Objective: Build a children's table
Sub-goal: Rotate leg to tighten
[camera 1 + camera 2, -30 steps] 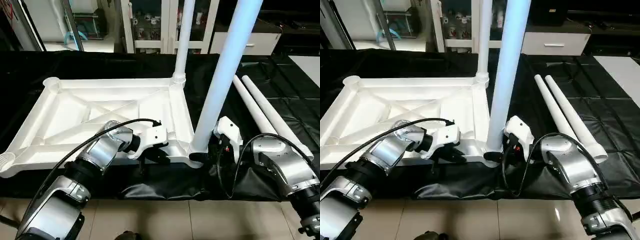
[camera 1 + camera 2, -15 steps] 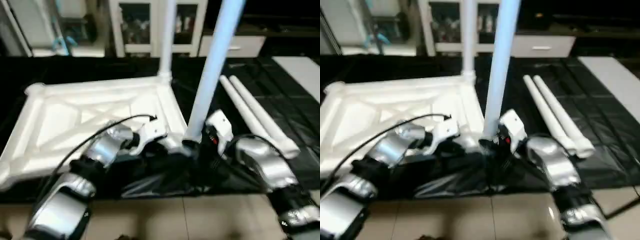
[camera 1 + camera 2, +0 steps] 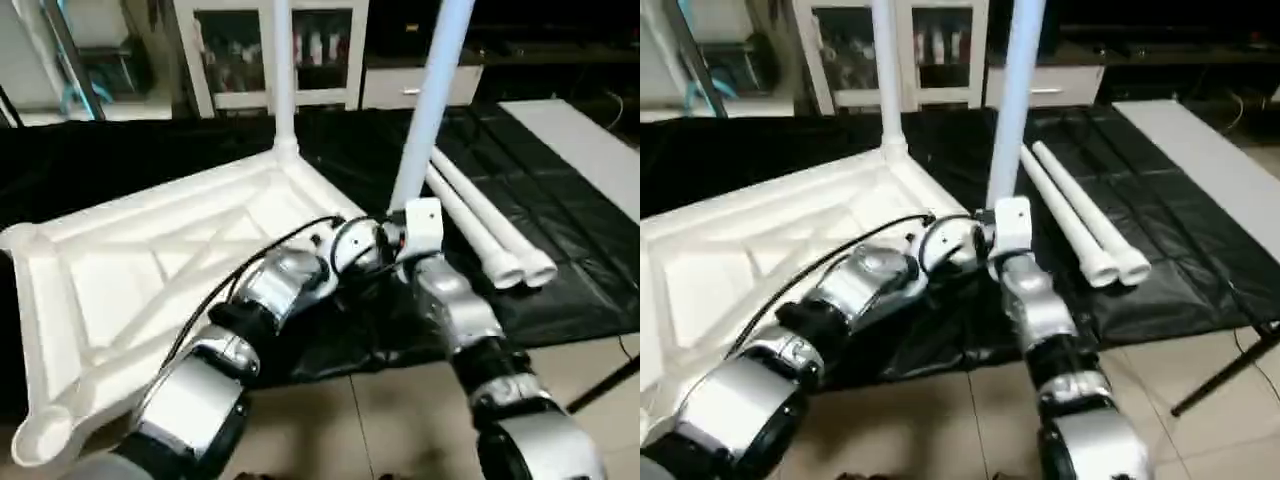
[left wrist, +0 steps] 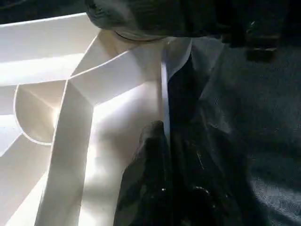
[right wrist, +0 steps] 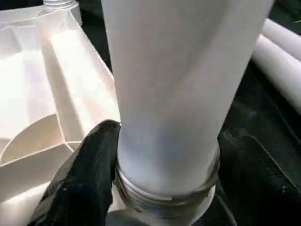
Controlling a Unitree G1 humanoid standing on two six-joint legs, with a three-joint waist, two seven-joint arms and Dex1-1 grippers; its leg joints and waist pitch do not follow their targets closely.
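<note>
Right claw (image 5: 162,155) grasps near leg (image 3: 428,105) at its socket; left claw (image 4: 164,155) clenched on tabletop (image 3: 120,260) rim; slipping risks cross-threading.

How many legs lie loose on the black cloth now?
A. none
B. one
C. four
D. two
D: two loose legs lie side by side on the cloth, to the right of the top, while two others stand upright in its corner sockets.
</note>
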